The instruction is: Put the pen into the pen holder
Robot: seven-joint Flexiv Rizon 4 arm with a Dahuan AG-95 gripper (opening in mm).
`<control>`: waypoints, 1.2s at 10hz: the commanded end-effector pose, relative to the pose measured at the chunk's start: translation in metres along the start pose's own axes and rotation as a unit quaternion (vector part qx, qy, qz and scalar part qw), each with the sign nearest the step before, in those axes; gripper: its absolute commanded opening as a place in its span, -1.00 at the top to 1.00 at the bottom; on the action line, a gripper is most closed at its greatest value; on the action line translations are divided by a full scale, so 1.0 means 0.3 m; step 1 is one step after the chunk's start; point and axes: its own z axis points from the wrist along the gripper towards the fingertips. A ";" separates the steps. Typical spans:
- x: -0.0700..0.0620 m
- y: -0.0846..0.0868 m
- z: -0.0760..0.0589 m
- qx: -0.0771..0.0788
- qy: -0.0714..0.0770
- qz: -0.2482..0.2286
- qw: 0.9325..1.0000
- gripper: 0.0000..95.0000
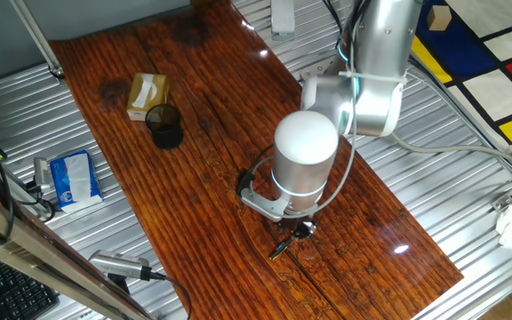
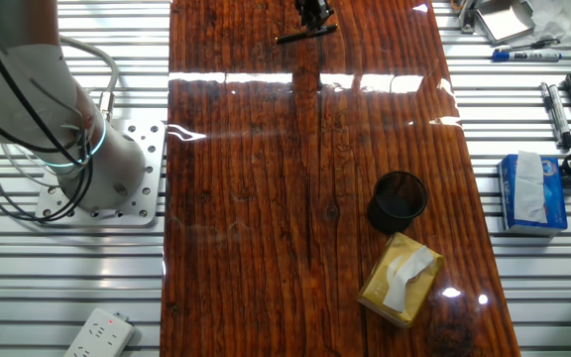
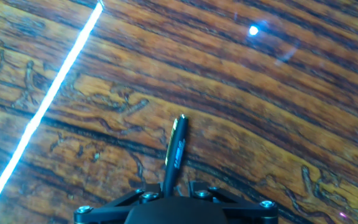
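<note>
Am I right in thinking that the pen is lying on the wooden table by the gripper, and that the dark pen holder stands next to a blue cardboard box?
Not quite: the box beside the pen holder is yellowish-tan, not blue, as the other fixed view shows. The rest holds: the pen lies on the wooden table at the gripper.

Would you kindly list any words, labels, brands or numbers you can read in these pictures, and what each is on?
No text can be read in any view.
The pen: markings on the barrel, too blurred to read.
The blue packet: print too small to read.
The yellowish box and the pen holder: no text visible.
</note>
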 end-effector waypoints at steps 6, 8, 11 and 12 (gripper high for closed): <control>0.000 0.002 0.007 0.002 0.000 0.003 1.000 0.60; 0.000 0.002 0.007 -0.001 -0.002 0.009 1.000 0.60; 0.000 0.002 0.007 -0.010 0.007 0.016 1.000 0.60; 0.000 0.002 0.007 -0.013 0.008 0.019 1.000 0.60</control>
